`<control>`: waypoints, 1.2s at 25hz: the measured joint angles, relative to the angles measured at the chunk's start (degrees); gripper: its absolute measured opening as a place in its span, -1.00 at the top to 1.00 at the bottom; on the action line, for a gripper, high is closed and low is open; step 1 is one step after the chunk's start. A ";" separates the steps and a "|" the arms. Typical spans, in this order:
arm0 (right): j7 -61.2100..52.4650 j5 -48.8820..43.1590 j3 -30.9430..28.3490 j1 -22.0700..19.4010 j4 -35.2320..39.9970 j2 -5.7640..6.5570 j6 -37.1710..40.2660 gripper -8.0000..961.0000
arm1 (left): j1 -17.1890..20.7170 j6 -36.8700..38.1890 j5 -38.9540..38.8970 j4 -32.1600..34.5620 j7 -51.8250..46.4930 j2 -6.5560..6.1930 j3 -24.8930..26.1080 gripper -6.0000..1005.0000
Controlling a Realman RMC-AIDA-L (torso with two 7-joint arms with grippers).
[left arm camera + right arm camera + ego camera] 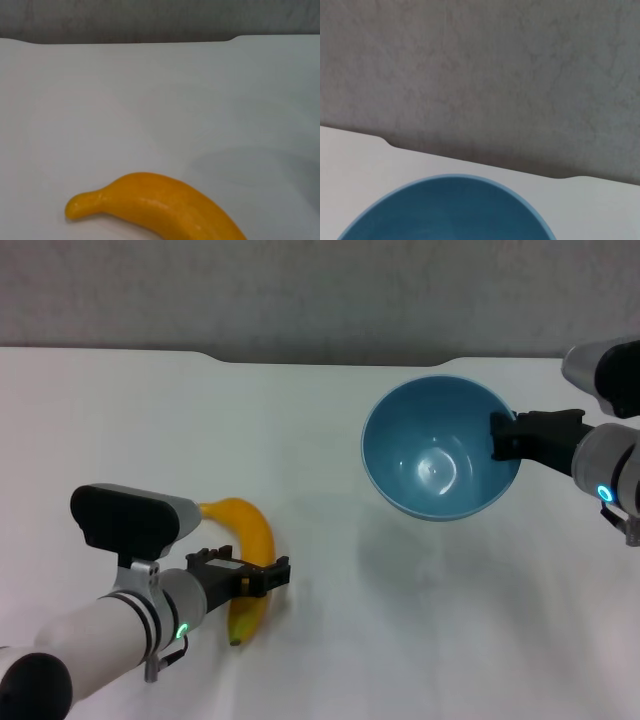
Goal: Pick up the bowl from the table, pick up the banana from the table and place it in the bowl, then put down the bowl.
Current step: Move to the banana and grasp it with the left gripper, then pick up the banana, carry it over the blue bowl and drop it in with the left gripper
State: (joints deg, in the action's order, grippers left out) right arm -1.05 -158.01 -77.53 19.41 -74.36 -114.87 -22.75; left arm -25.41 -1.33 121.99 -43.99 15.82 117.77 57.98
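The light-blue bowl (435,455) hangs tilted above the white table (420,640), its shadow on the tabletop beneath it. My right gripper (500,437) is shut on the bowl's right rim. In the right wrist view the bowl's inside (445,210) fills the lower edge. The yellow-orange banana (255,530) lies on the table at the front left. My left gripper (265,577) sits over the banana's middle, hiding part of it. The left wrist view shows the banana (165,205) close up, its narrow end resting on the table.
The table's far edge has a shallow notch (390,362), with a grey wall (300,290) behind it. White tabletop lies between the banana and the bowl's shadow.
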 joint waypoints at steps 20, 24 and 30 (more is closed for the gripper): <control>0.00 -0.02 0.21 -0.08 -0.26 -0.01 0.25 0.90 | 0.14 1.23 -0.01 0.69 -0.01 -0.17 -0.10 -0.06; 0.00 -0.02 0.29 -0.50 -0.26 0.01 0.27 0.90 | 0.64 1.48 0.00 0.17 0.13 -0.53 0.92 -0.01; 0.00 -0.05 0.28 -0.93 0.04 0.07 0.35 0.90 | 5.68 -0.25 0.71 -6.47 4.79 -1.22 8.74 -0.01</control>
State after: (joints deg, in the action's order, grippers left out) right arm -1.05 -158.06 -77.24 18.48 -74.32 -114.80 -22.40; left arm -19.73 -1.58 122.70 -50.46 20.62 116.55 66.72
